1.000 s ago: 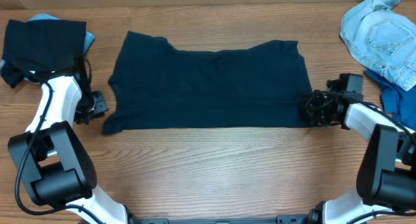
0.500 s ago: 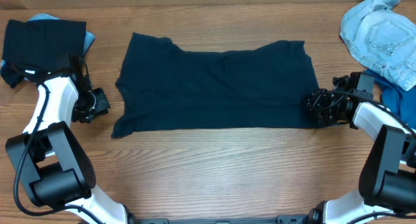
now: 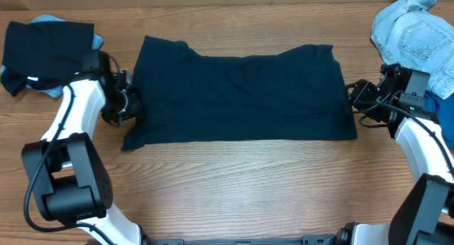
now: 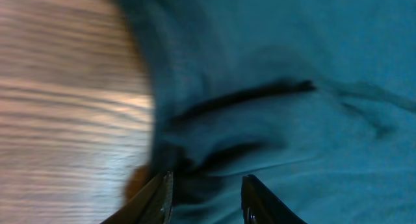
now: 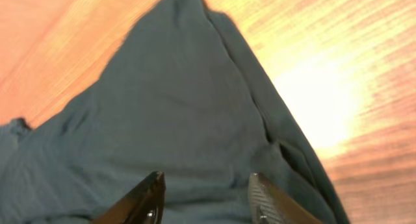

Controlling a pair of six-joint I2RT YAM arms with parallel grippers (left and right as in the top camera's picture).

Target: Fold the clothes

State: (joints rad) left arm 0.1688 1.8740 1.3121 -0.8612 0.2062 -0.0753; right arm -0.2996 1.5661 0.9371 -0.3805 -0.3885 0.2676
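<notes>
from above, the dark navy shirt [image 3: 237,92] lies spread flat across the middle of the wooden table [image 3: 234,181]. a black piece [image 3: 46,46] sits at the far left, with pale denim [image 3: 411,32] and a mid-blue piece [image 3: 434,106] at the far right. the left gripper [image 3: 128,103] is at the shirt's left edge, the right gripper [image 3: 352,96] at its right edge.

left wrist view: the fingers [image 4: 159,195] stand a little apart over the creased edge, gripping nothing.

right wrist view: the fingers [image 5: 146,198] are parted likewise above the cloth, holding nothing.

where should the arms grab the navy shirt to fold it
Pinch the navy shirt at its two short side edges, left gripper from the left, right gripper from the right, coming in low: it lies flat and spread wide.
</notes>
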